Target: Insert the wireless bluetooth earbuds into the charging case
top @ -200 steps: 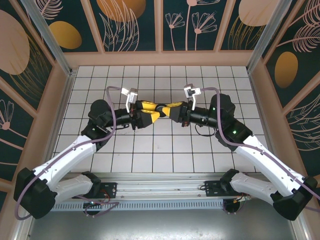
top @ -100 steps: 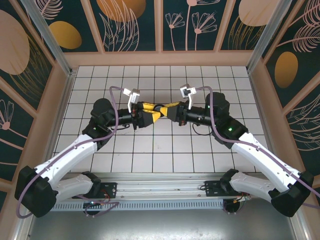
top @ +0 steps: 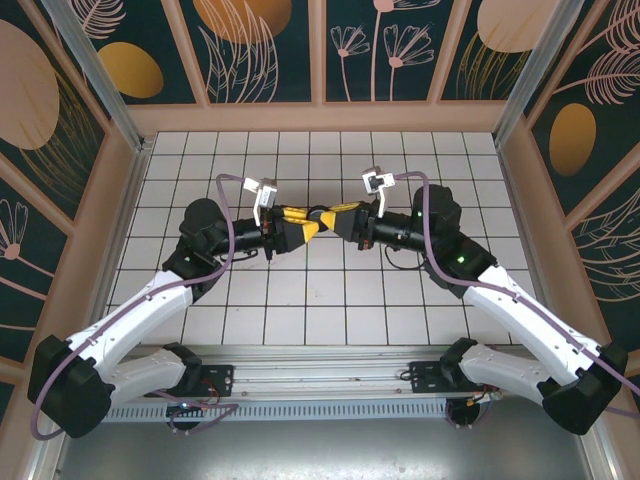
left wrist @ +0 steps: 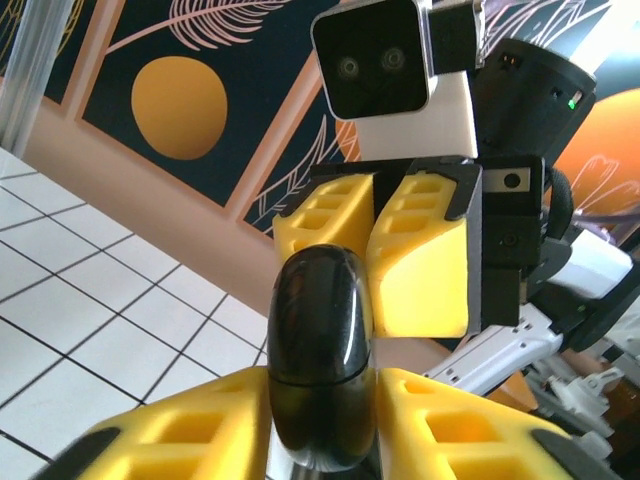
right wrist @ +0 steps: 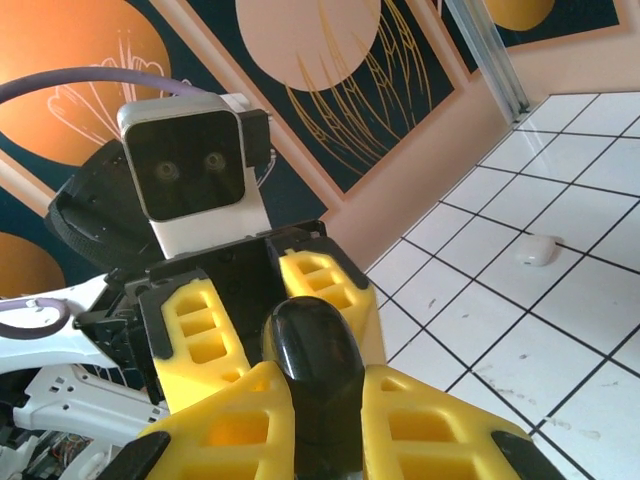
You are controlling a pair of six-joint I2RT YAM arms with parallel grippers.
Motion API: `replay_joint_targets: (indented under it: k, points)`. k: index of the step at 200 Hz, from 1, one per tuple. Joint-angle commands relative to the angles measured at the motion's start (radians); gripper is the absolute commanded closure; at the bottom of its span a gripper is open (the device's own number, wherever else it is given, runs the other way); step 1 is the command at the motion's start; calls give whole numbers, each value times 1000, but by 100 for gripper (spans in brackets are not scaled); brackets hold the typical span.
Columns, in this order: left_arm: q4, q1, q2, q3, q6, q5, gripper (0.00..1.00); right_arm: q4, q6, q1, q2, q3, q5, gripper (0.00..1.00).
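White-tiled surface (top: pixel 330 300), leaf-painted walls around it; above its middle, a little toward 12 o'clock, my left tool (left wrist: pixel 320 400) and right tool (right wrist: pixel 315 400) meet nose to nose, each pinching the same black case (left wrist: pixel 320 330) from opposite ends; a small whitish piece (right wrist: pixel 538 250), likely an earbud, lies on a tile at 10 o'clock of the right tool; the glossy shell could squirt free if the two squeeze unevenly, or twist if either pulls.

A white-tiled desk (top: pixel 330 150) with dark grout is lying under even light. Teal wall panels (top: pixel 255 50) framed in pale wood are rising at 9, 12 and 3 o'clock, carrying orange discs (top: pixel 130 68) and pale leaf drawings. A metal rail (top: pixel 320 410) is running along 6 o'clock.
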State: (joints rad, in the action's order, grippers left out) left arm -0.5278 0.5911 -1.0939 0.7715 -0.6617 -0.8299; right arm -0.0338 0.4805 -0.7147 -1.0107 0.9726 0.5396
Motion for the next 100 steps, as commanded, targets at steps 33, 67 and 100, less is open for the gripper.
replay_joint_targets:
  k: [33, 67, 100]
  points:
    - [25, 4, 3, 19, 76, 6, 100, -52, 30, 3, -3, -4, -25, 81]
    - [114, 4, 64, 0, 214, 32, 100, -20, 20, 7, -34, 36, -35, 69]
    - [133, 4, 136, -29, 331, 8, 100, 34, 26, 15, -89, 70, -44, 65]
